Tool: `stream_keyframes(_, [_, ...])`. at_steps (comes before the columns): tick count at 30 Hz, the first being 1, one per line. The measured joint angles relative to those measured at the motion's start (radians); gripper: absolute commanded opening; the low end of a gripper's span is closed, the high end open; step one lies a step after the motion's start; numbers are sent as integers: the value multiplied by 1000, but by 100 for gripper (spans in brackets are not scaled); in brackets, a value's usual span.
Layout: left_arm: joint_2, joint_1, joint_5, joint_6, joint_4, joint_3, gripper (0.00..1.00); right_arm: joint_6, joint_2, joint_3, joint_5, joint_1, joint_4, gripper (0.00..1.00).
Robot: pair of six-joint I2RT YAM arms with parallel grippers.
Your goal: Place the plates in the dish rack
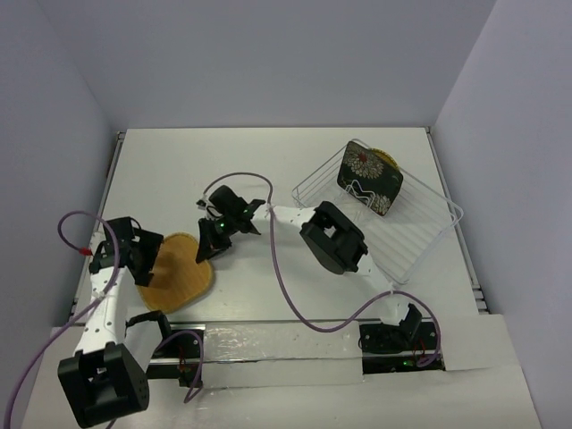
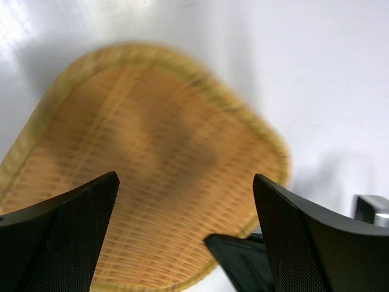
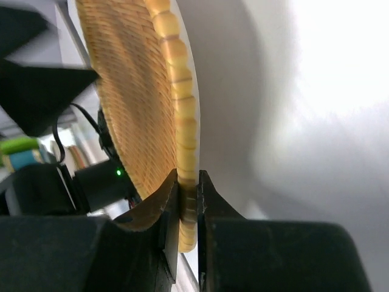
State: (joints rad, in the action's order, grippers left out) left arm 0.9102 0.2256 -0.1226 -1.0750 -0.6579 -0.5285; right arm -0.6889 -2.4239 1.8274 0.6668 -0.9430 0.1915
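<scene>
Bright, even light; glare washes out the table [image 2: 316, 55] in wrist views, and the woven plate [image 2: 158, 158] looks blurred.

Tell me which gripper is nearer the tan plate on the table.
Right. The right gripper is shut on the rim of the plate; the left gripper hangs open over it.

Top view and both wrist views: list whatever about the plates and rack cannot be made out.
1. Yellow plate: top view, mostly hidden behind the black plate in the rack; its slot is unreadable.
2. Tan plate: left wrist view is blurred, and the fingers of the left gripper cover its near edge.
3. Tan plate, right wrist view: seen edge-on in the right gripper, far rim cut off by the top edge.
</scene>
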Motion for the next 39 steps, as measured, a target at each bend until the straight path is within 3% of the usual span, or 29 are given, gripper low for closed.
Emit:
stream_keyframes(7, [-92,1,63,46,32,-194,99,154,237,-100,-129,57,-3,0])
stream_keyframes(13, [-67,1,79,66,60,-351,99,364,576,-220,-230,241,20,0])
stream_keyframes(19, [-44,1,75,86,88,-371,99,636,859,-132,-393,414,139,0])
stream_keyframes(29, [30,1,79,167,159,-370,99,1093,944,138,-657,530,470,0])
stream_keyframes(34, [65,1,80,196,165,-370,99,1280,943,124,-802,553,681,0])
stream_keyframes(39, [108,1,102,216,171,-392,99,1386,978,55,-831,578,812,0])
